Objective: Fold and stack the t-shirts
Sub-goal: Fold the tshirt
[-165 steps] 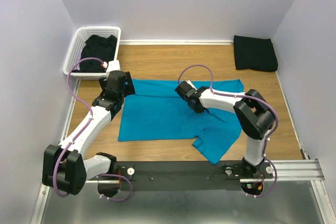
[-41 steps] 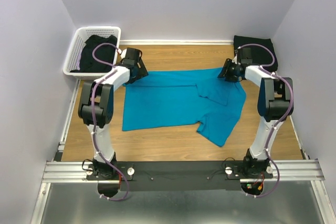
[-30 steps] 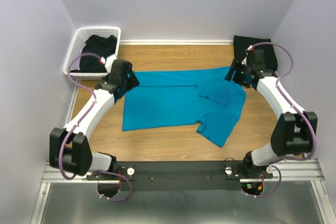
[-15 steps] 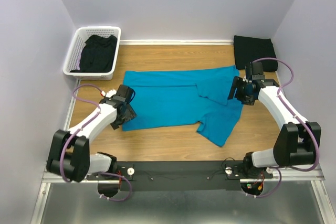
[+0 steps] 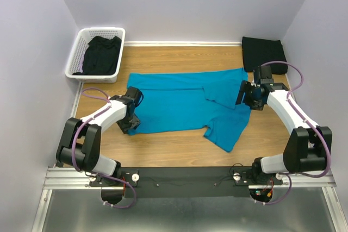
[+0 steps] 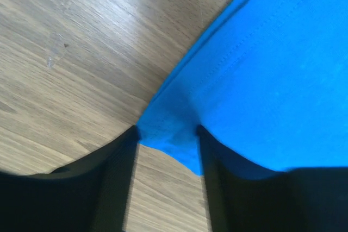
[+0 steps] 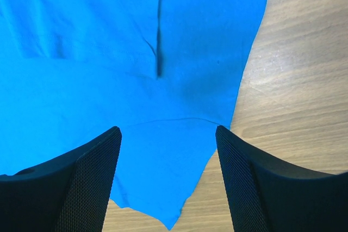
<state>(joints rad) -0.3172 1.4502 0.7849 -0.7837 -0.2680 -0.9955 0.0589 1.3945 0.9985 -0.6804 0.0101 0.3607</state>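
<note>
A teal-blue t-shirt (image 5: 179, 104) lies spread across the wooden table, with one part folded over at its right and a flap hanging toward the near edge. My left gripper (image 5: 129, 126) is down at the shirt's near left corner. In the left wrist view that corner (image 6: 168, 140) bunches between the half-closed fingertips of the left gripper (image 6: 167, 134), and wood shows in the gap behind it. My right gripper (image 5: 244, 97) hovers open over the shirt's right edge. The right wrist view shows the blue cloth (image 7: 109, 52) beneath the wide-apart jaws of the right gripper (image 7: 167, 134).
A white lattice basket (image 5: 81, 44) at the back left holds a crumpled black t-shirt (image 5: 102, 52). A folded black t-shirt (image 5: 263, 54) lies at the back right corner. Purple walls close in the table on three sides.
My left gripper moved from the shirt's far left corner to its near left corner, and its jaws narrowed. My right gripper rose and moved right to the right edge. The shirt kept its shape.
</note>
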